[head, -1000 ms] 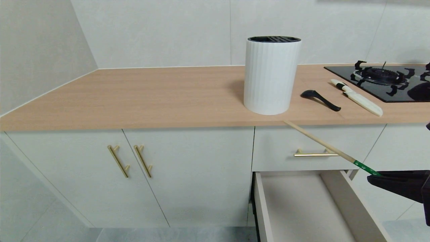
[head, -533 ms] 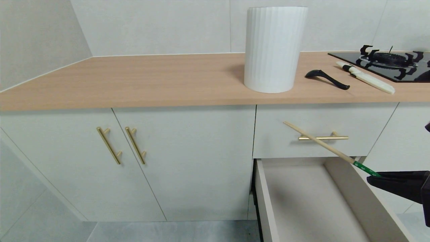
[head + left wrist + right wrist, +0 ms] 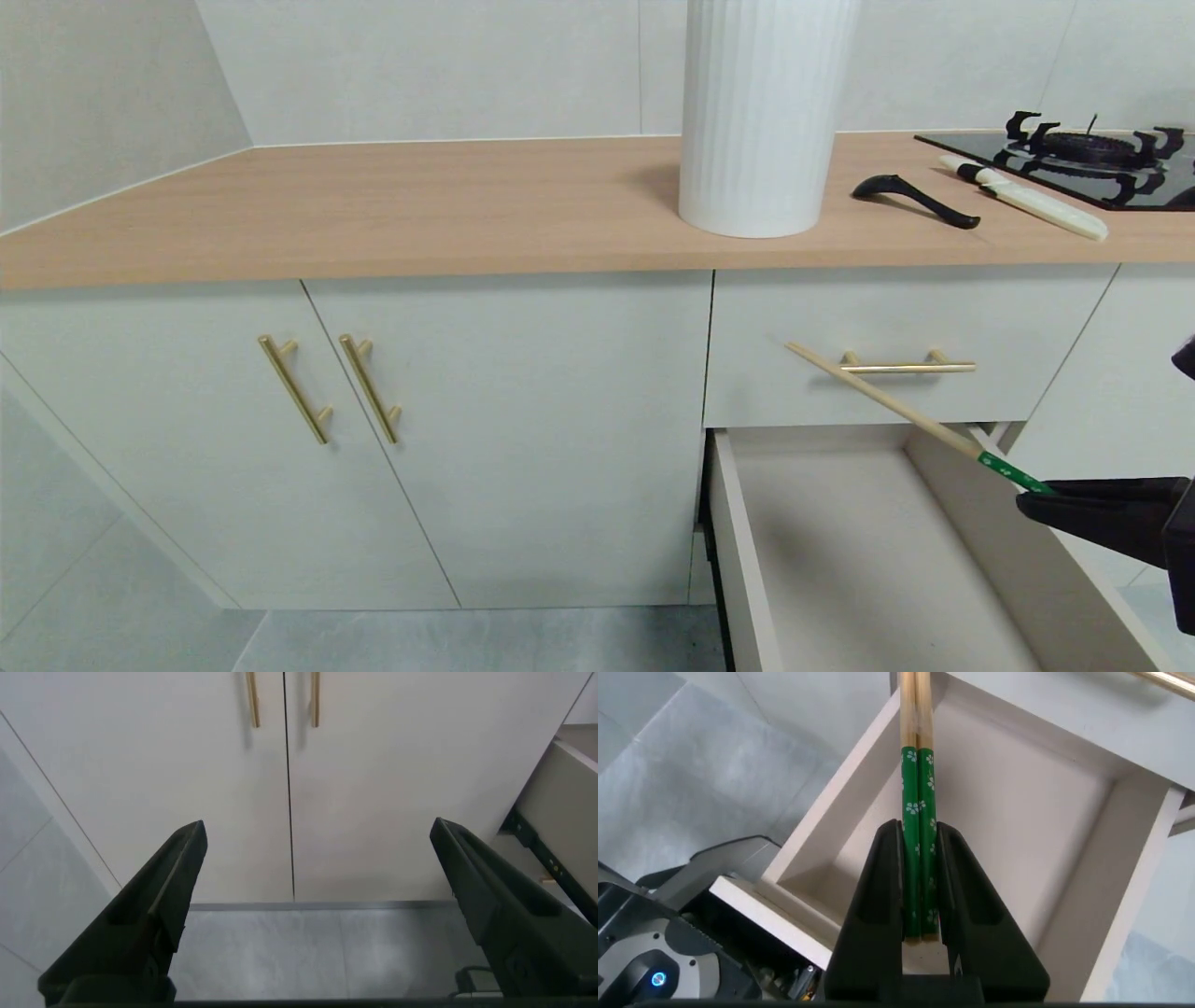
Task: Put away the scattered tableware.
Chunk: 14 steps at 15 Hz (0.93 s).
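Over the open drawer (image 3: 738, 541), down at four o'clock in the head view, the pair of chopsticks (image 3: 896, 408) hangs in the air. Its green-patterned ends are pinched in the right gripper (image 3: 1032, 495). The bare tips slant up toward ten o'clock, crossing the front of the closed drawer above and its brass handle (image 3: 907, 367). The right wrist view confirms it: both fingers are pressed together on the two sticks, which lie side by side, with the pale drawer floor beneath.

The left gripper (image 3: 318, 835) is spread wide with nothing between its fingers, low and facing the cabinet doors (image 3: 374, 784).

Up on the wooden counter (image 3: 420, 205), at one o'clock, stands a white ribbed holder (image 3: 756, 112). At its three o'clock lies a black spoon (image 3: 915, 199), then a white knife (image 3: 1027, 198), just beside the gas hob (image 3: 1074, 163).
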{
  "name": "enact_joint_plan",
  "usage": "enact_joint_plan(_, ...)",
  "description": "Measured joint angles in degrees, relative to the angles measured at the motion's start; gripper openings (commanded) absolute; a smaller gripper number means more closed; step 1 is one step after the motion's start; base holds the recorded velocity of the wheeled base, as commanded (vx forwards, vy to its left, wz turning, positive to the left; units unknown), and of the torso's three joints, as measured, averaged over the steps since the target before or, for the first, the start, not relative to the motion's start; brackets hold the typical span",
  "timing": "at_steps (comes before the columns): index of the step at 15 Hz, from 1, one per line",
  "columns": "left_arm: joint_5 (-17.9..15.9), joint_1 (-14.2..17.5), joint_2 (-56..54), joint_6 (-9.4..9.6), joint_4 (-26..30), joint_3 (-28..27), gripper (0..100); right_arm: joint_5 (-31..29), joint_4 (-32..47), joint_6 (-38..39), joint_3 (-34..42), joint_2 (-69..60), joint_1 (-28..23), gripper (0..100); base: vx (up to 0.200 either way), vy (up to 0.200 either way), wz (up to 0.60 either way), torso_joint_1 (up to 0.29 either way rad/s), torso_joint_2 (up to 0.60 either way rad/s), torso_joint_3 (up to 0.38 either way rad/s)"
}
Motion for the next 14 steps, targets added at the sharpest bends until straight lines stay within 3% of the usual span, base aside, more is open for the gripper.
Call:
enact_joint_plan(9, 0.0, 0.0, 0.0, 0.0, 0.0, 0.0, 100, -3.54, 0.15, 1.23, 0.66, 14.75, -0.01, 0, 0.0, 0.0, 0.0, 0.0, 0.0, 0.0)
enact_joint_plan(14, 0.02, 0.0, 0.0, 0.0, 0.0, 0.0, 100, -3.99, -0.51, 11.54, -3.5, 29.59, -0.01, 0, 0.0, 0.0, 0.0, 0.0, 0.0, 0.0)
